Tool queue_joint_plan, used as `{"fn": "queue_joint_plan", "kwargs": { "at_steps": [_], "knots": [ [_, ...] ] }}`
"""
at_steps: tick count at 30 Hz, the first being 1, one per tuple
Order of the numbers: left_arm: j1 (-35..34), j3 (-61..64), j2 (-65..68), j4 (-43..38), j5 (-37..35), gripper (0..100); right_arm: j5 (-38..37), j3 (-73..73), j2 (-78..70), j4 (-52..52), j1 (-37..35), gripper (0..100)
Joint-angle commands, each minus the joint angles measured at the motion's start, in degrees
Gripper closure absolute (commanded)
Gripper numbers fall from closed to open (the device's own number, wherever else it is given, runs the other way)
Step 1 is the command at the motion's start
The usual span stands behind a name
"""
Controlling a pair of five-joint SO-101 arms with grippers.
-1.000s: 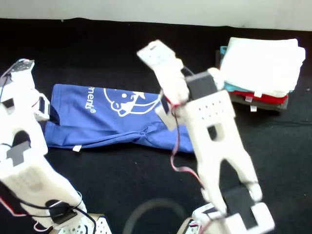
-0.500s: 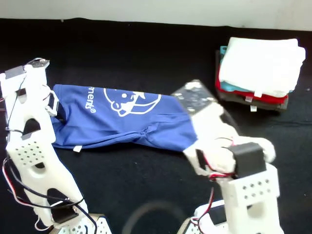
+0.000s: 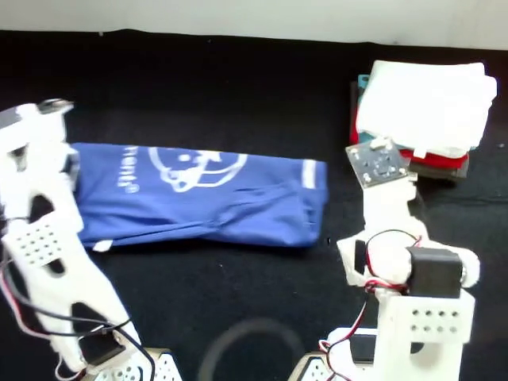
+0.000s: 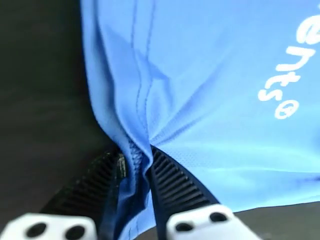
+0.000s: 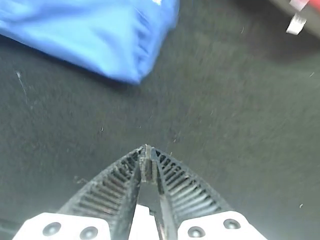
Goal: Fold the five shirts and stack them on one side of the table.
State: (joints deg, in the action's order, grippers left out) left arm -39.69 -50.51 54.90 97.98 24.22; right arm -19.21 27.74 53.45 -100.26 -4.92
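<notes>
- Surface: black cloth cover, carrying everything listed below.
- Blue shirt: white print facing up, lying as a long folded band across the middle left of the surface. One second ago its right end trailed off in a ragged slant under the right arm. That end is now squared off and flat, with a white-striped sleeve edge on top. The print sits a little farther left than before.
- Stack of folded shirts: at the far right corner, with white on top and teal and red edges beneath. Unchanged since the earlier frames and well apart from the blue shirt.
- Left arm: stands at the left end of the blue shirt, drawn slightly farther left than half a second ago.
- Right arm: one second ago it stretched out over the shirt. It is now pulled back near its base, to the right of the shirt's end.
- Left pincer: clamped tight on the bunched hem at the shirt's left edge, with cloth pinched between the ribbed pads.
- Right pincer: tips pressed together with nothing held, above bare surface just beside the shirt's right end.
</notes>
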Motion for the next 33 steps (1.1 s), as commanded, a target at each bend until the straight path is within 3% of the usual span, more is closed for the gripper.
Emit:
{"fn": "queue_joint_plan", "kwargs": {
  "at_steps": [1,7,12,17,21,25,29,33],
  "knots": [
    [-7.7,-7.6,-0.7,0.9,4.0,99,-0.4,5.1,1.1,2.3,0.7,99.1],
    [-15.6,-15.6,-0.7,2.1,6.9,99,-0.2,23.2,8.2,15.0,0.7,99.1],
    [-14.1,-16.1,-2.9,3.7,6.5,99,-0.5,37.4,16.2,27.2,3.3,99.1],
    [-9.5,-2.2,-16.3,3.7,6.2,99,-0.5,53.4,18.8,41.7,9.4,99.1],
    [-0.6,16.7,-33.0,3.6,4.8,99,-0.4,61.0,19.0,47.0,11.2,99.1],
    [14.4,31.0,-47.2,3.4,1.6,99,-0.3,64.0,19.0,48.3,11.3,99.1],
    [29.9,34.3,-52.9,3.3,-3.3,99,-0.3,66.9,19.1,50.5,11.3,99.1],
    [40.5,31.5,-51.6,2.6,-6.1,99,-0.5,67.6,19.1,50.9,11.3,99.1]
  ]
}}
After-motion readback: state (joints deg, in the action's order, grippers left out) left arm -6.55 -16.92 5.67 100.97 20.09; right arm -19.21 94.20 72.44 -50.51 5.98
